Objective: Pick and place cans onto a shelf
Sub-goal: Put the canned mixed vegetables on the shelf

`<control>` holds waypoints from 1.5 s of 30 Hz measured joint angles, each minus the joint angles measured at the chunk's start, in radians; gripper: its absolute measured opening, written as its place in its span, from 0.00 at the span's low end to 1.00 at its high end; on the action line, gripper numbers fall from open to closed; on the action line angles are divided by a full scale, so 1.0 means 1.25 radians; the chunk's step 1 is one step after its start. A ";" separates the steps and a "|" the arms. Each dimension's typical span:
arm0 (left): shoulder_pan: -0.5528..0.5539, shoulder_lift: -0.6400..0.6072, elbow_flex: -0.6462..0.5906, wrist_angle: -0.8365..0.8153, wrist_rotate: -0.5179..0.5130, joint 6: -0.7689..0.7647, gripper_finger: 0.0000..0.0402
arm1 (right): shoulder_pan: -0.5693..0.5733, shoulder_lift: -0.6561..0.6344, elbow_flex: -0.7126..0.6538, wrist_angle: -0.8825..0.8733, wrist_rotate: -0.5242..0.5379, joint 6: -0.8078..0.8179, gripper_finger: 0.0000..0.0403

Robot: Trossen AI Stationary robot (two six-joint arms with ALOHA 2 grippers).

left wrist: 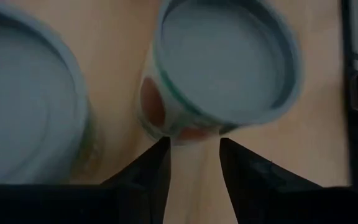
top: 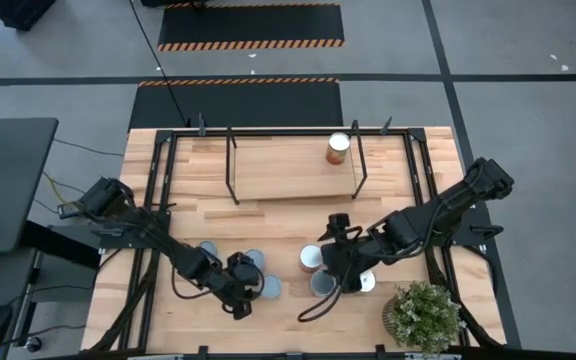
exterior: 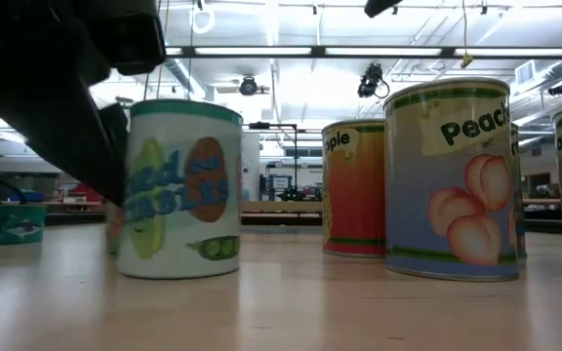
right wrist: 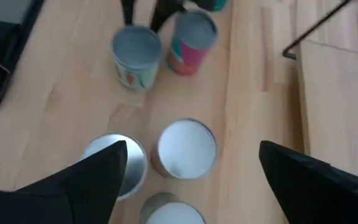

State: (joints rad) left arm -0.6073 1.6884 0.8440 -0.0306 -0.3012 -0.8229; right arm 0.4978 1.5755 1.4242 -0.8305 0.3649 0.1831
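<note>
Several cans stand upright on the tabletop. One orange-labelled can (top: 338,148) stands on the wooden shelf (top: 278,175) at the far side. My left gripper (top: 245,291) is low at the near left, open by a narrow gap (left wrist: 194,155), its fingertips at the foot of a blue-grey-topped can (left wrist: 225,59) (top: 269,288) wider than that gap. A dark part of that arm shows beside the can (exterior: 179,190) in the low view. My right gripper (right wrist: 194,155) hangs open wide above a white-topped can (right wrist: 186,148) and a silver-topped one (right wrist: 114,163), holding nothing. My left gripper's fingertips (left wrist: 160,152) come slanting down at the lower side (left wrist: 191,134) of the blue-grey-topped can, which stands upright on the table. Whether they touch it I cannot tell.
Two more blue-grey-topped cans (top: 209,250) (top: 253,258) stand beside my left gripper. Under my right arm stand three cans (top: 311,258) (top: 323,283) (top: 366,282). A bushy potted plant (top: 423,315) fills the near right corner. The shelf's black rod frame (top: 232,165) rises at the far side.
</note>
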 joint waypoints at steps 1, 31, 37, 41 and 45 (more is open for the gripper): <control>0.000 0.008 0.000 0.012 -0.006 0.013 0.36 | 0.002 0.005 0.000 0.016 -0.005 -0.004 0.93; 0.020 0.069 0.000 0.203 -0.078 0.135 0.36 | -0.011 0.284 -0.001 0.438 -0.094 -0.103 0.93; 0.015 0.067 0.000 0.192 -0.064 0.158 0.36 | -0.007 0.311 0.000 0.439 -0.025 -0.124 0.93; 0.011 0.039 0.002 0.190 -0.033 0.166 0.36 | -0.016 0.317 0.001 0.440 -0.029 -0.101 0.93; 0.007 0.027 0.000 0.168 -0.035 0.171 0.36 | -0.032 0.337 0.000 0.441 -0.060 -0.076 0.93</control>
State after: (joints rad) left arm -0.5987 1.7216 0.8444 0.1794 -0.3453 -0.6091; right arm 0.4577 1.9961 1.4248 -0.2799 0.2905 0.0885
